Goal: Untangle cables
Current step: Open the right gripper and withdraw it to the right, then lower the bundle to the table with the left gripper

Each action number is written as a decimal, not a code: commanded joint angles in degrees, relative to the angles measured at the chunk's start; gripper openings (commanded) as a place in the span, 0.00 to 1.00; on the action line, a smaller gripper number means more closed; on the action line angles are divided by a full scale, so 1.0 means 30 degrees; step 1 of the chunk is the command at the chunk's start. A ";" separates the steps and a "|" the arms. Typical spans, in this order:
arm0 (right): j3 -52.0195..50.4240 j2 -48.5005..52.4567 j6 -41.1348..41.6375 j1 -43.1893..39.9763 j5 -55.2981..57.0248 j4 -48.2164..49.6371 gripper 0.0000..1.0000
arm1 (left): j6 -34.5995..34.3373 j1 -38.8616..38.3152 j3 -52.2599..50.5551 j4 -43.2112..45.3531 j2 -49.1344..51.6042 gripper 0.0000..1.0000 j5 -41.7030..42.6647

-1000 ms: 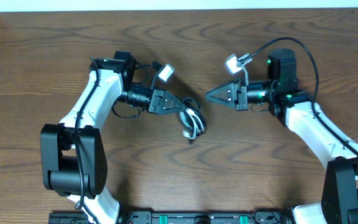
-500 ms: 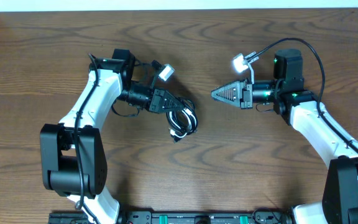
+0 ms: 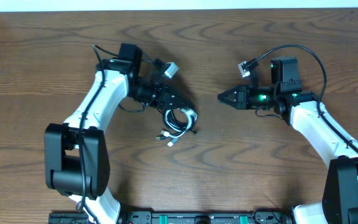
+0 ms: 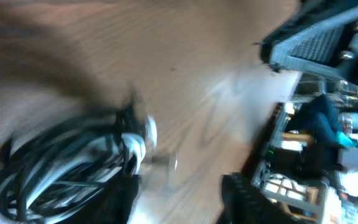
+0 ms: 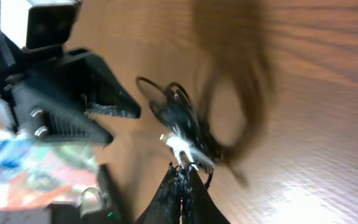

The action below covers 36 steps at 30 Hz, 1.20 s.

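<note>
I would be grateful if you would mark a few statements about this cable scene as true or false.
1. The cables, black and white, lie coiled together on the wooden table. True.
2. The right gripper grips the white cable. False: it is shut on nothing and is apart from the cables.
3. The left gripper is closer to the cables than the right gripper. True.
4. The cables lie at the far edge of the table. False: they lie near its middle, between the two arms.
</note>
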 commanded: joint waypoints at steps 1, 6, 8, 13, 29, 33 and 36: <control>0.0073 -0.0015 -0.0262 -0.0044 0.2273 -0.0211 0.04 | -0.3723 -0.0758 -0.0022 0.0780 -0.0036 0.56 -0.3563; 0.0073 -0.0015 -0.0401 -0.0044 0.4357 -0.0612 0.08 | -0.7774 -0.1282 -0.0022 0.1319 -0.0036 0.59 -0.8371; 0.0073 -0.0015 -0.0532 -0.0044 0.5916 -0.0809 0.08 | -0.9092 -0.1428 -0.0022 0.1311 -0.0036 0.59 -0.9333; 0.0073 -0.0015 -0.0954 -0.0044 1.1132 -0.1537 0.11 | -0.9646 -0.1851 -0.0022 0.1326 0.0102 0.59 -0.9377; 0.0073 -0.0015 -0.0954 -0.0044 1.3355 -0.1865 0.19 | -1.2029 -0.3832 -0.0022 0.1166 0.2215 0.59 -1.4600; 0.0073 -0.0015 -0.0947 -0.0036 1.3347 -0.1858 0.20 | -1.2167 -0.3883 -0.0022 0.1107 0.2601 0.52 -1.5409; 0.0073 -0.0015 -0.0940 0.0000 1.3165 -0.1851 0.20 | -1.2167 -0.3869 -0.0022 0.1260 0.2827 0.35 -1.6021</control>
